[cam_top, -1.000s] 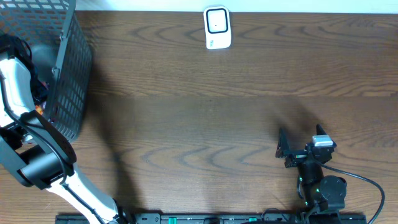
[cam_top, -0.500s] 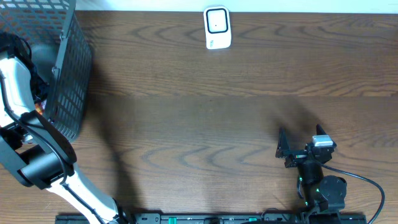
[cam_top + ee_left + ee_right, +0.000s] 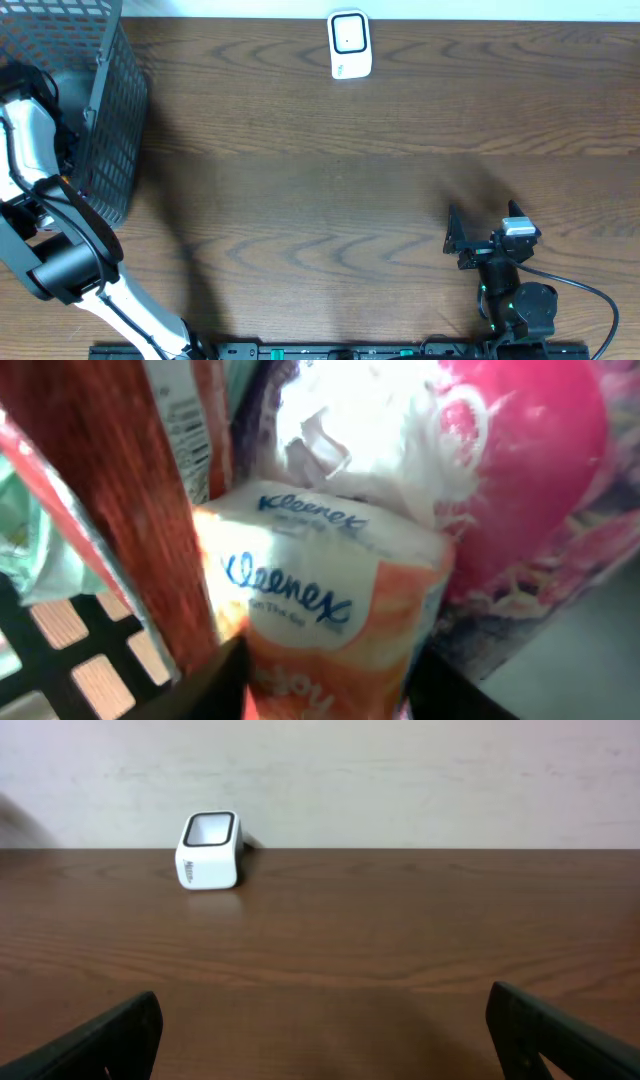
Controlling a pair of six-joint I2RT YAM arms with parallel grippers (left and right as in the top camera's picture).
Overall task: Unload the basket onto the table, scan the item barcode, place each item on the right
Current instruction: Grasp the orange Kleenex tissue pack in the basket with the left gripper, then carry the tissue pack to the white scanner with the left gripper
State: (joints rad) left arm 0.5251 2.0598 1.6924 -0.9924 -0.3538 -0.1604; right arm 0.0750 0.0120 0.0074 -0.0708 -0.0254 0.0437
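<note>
We see Kleenex (image 3: pixel 320 610) only by left wrist view, between left jaws, grip indeterminate; right jaws wide, 5 o'clock.

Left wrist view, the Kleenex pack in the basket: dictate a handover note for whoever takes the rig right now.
Left gripper: down in the basket, fingers on either side of the Kleenex pack; a firm grip cannot be confirmed.
Right gripper: open, empty, held above the table, facing the scanner.
Scanner: white, at the table's far edge.
Done: item reached.
Left: secure the pack, lift it out, present its barcode to the scanner. No barcode shows on the pack yet.
</note>
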